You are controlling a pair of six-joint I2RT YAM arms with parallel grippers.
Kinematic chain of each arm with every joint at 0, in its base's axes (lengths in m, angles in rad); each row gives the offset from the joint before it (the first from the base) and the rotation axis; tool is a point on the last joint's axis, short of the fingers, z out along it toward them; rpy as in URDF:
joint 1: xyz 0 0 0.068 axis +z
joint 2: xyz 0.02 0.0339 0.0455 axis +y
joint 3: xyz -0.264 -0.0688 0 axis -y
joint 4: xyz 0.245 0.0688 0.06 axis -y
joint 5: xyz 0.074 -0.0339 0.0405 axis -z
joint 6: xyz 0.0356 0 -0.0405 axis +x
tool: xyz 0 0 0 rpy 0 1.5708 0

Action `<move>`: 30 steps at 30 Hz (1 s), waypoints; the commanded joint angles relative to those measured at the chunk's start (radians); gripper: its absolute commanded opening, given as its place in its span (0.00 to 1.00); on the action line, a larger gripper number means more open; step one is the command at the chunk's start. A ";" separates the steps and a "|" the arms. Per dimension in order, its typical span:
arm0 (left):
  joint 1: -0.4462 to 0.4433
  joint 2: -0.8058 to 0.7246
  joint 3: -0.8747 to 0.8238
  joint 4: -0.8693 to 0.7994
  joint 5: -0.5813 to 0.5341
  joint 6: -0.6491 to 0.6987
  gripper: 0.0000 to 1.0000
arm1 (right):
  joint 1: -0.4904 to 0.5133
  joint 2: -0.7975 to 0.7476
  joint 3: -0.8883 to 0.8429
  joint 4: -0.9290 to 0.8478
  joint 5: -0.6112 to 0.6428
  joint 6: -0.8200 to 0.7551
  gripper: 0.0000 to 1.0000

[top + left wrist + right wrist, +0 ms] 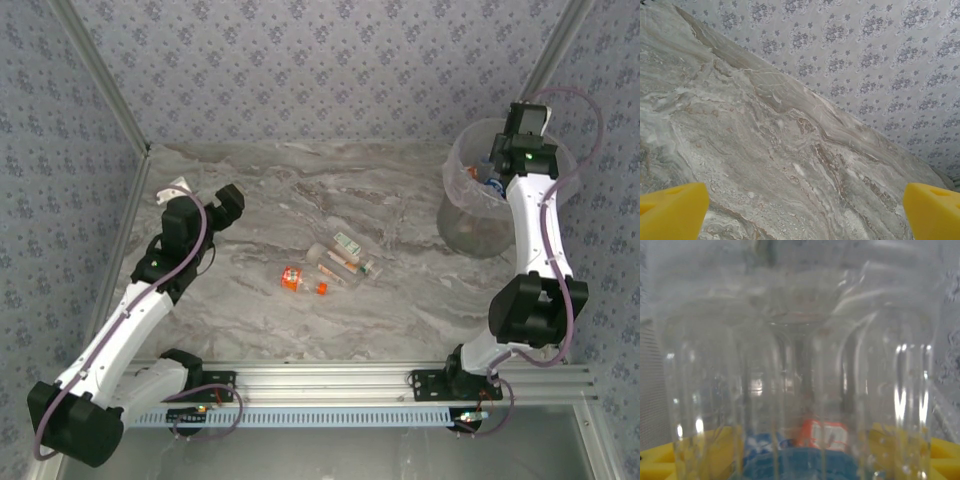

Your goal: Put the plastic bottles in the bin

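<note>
Three plastic bottles lie mid-table: one with an orange label [298,281], a clear one [335,263] and one with a green label [350,243]. The bin [468,228] stands at the far right. My right gripper [503,166] hangs over its mouth. In the right wrist view a clear ribbed bottle [800,355] sits between the yellow fingers [670,460] of that gripper [805,462], and the grip cannot be made out. Through it show a blue label [760,445] and an orange label [827,435]. My left gripper [228,203] [805,215] stands open over bare table, left of the bottles.
A small white piece is part of the left gripper. Patterned walls close the back and both sides. A metal rail [330,380] runs along the near edge. Marble table top [790,150] lies under the left gripper.
</note>
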 commanded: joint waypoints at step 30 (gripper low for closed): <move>0.037 0.086 0.033 -0.133 0.066 -0.161 0.99 | 0.214 -0.405 -0.258 0.188 -0.343 0.105 1.00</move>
